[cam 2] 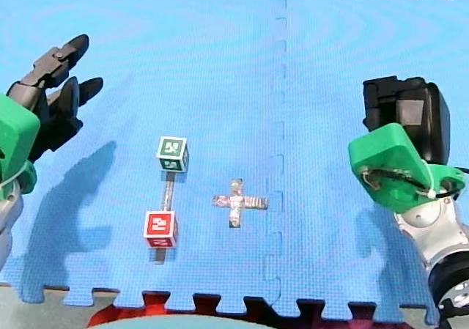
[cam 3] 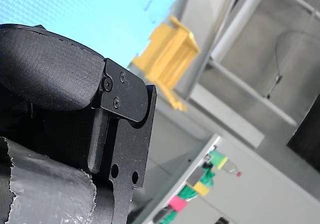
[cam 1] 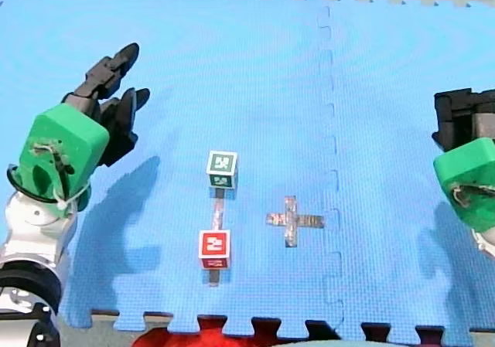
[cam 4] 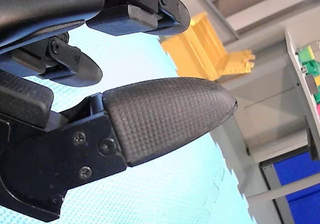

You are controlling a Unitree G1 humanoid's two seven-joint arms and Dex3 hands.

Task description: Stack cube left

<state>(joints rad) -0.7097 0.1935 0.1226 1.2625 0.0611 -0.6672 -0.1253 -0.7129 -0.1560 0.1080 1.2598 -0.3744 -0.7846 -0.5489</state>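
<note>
While two cubes wait on the blue foam mat (cam 1: 387, 92), the robot's left hand (cam 1: 112, 111) hangs above the mat's left side. It is well apart from both cubes, its fingers (cam 1: 124, 56) extended and holding nothing. The right hand (cam 2: 403, 116) is raised at the far right edge, its fingers curled in on nothing. That probably keeps it clear of a job that the task gives to the left arm.

The green cube (cam 1: 222, 169) stands near the middle of the mat, with the red cube (cam 1: 214, 248) nearer the robot and almost in line with it. A short strip of tape (cam 1: 219, 212) runs between them, apparently marking where each cube starts. A tape cross (cam 1: 293, 220) lies just to the right of the pair and carries nothing; it may mark a target spot, though that is a guess.

Neither cube is lifted or tilted, and each rests flat with a printed marker face showing. The stack is not yet begun. Both cubes lie closer to the left arm than to the right, which suits a left-handed pick. The extended fingers look ready for a reach down and inward. Which cube goes on top cannot be told from the layout. Both are small and square, so the upper one must be set down squarely or it could slide off.
</note>
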